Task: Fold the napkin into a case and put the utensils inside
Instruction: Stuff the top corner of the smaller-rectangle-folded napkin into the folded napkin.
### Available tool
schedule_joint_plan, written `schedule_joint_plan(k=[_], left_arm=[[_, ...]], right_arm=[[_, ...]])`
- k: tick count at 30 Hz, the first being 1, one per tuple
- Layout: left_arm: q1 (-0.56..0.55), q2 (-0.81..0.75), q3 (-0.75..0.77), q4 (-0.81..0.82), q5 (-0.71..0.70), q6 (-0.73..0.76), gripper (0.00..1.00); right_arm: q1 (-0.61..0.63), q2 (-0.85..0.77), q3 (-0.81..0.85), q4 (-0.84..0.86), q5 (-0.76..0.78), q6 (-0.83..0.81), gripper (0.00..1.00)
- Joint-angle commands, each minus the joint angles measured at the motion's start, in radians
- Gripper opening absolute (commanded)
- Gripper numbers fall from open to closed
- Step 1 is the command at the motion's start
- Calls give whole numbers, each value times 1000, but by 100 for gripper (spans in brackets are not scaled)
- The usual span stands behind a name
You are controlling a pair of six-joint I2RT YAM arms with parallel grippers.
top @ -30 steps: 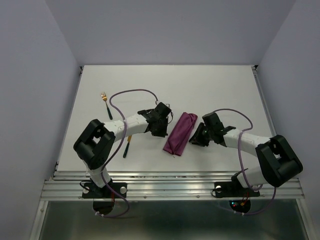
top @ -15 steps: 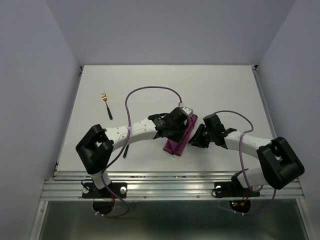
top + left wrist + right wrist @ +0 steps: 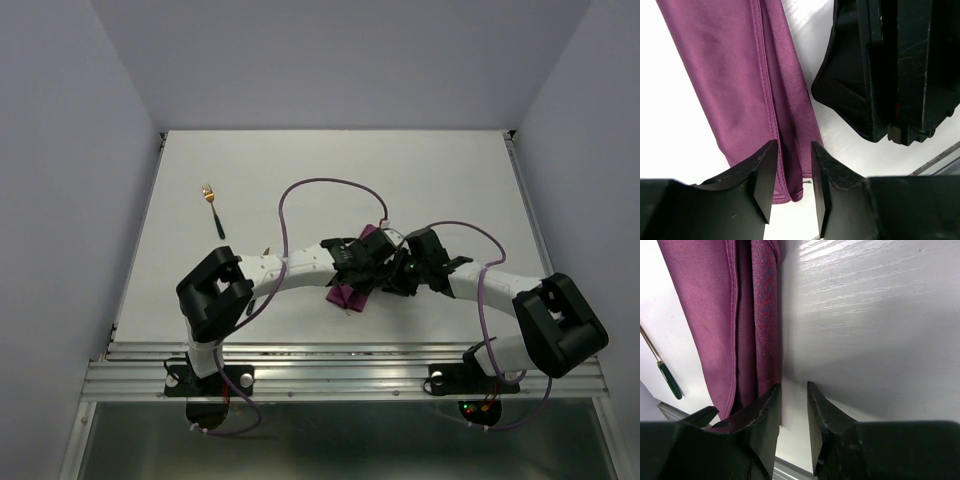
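No legible text or markings

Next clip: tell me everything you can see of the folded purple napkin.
The napkin is a plum-purple cloth, smooth with a slight sheen. It is folded into a narrow layered strip, with stitched hems and folds running its length. It lies flat and slanted on the white table between the two arms, and from above the left arm hides most of it. The left gripper hangs over its near end, jaws apart astride a fold. The right gripper sits close against its right edge. No utensil shows inside.
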Motion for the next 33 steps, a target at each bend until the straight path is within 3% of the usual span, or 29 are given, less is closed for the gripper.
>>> schedule_joint_plan(k=[1, 8, 24, 33], left_arm=[[-7, -12, 31, 24, -71, 17, 45], [-8, 15, 9, 70, -35, 25, 50], [-8, 73, -18, 111, -80, 26, 31], [-8, 75, -18, 107, -121, 23, 32]], right_arm=[[8, 8, 1, 21, 0, 7, 33], [8, 17, 4, 21, -1, 8, 34], [8, 8, 6, 13, -1, 8, 34], [8, 0, 7, 7, 0, 10, 34]])
